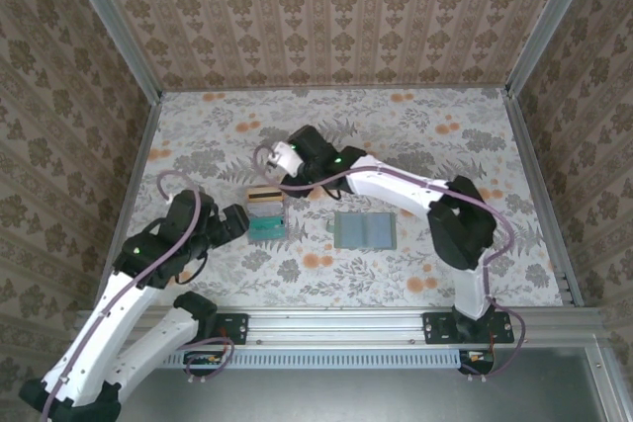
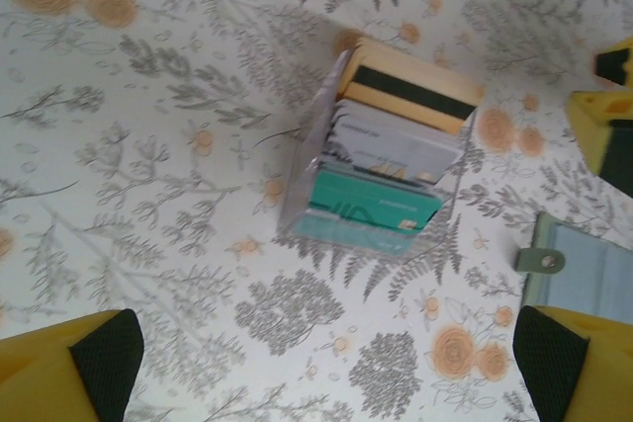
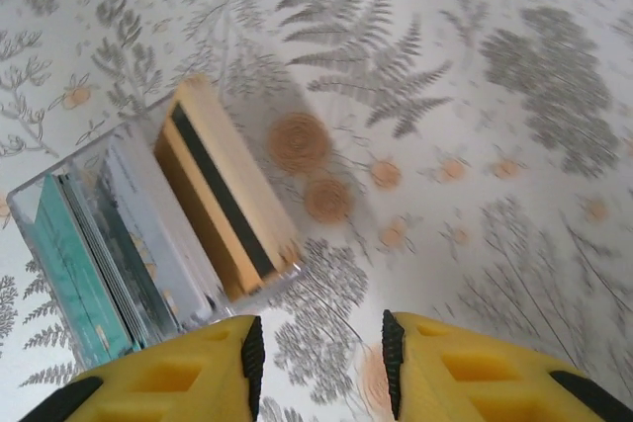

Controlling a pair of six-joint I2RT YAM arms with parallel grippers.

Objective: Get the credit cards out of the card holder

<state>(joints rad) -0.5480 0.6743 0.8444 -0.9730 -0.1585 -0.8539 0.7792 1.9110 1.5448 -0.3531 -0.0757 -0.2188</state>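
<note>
The job looks about finished: the credit cards [image 1: 265, 212] stand in a clear box [image 2: 297, 200], the card holder [image 1: 364, 230] lies open and seemingly empty at their 3 o'clock, and the left gripper [image 2: 326, 353] and right gripper [image 3: 318, 343] hover with jaws apart, holding nothing.

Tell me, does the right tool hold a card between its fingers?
No, the right tool is open with only flowered tablecloth in its gap, and the credit cards stand in a clear box beside it.

You've got thin plastic credit cards [image 1: 265, 212], beige, grey and teal, standing in separate stacks in a clear box. Your flat grey-green bifold card holder [image 1: 364, 230] lies open to its right, not touching.
</note>
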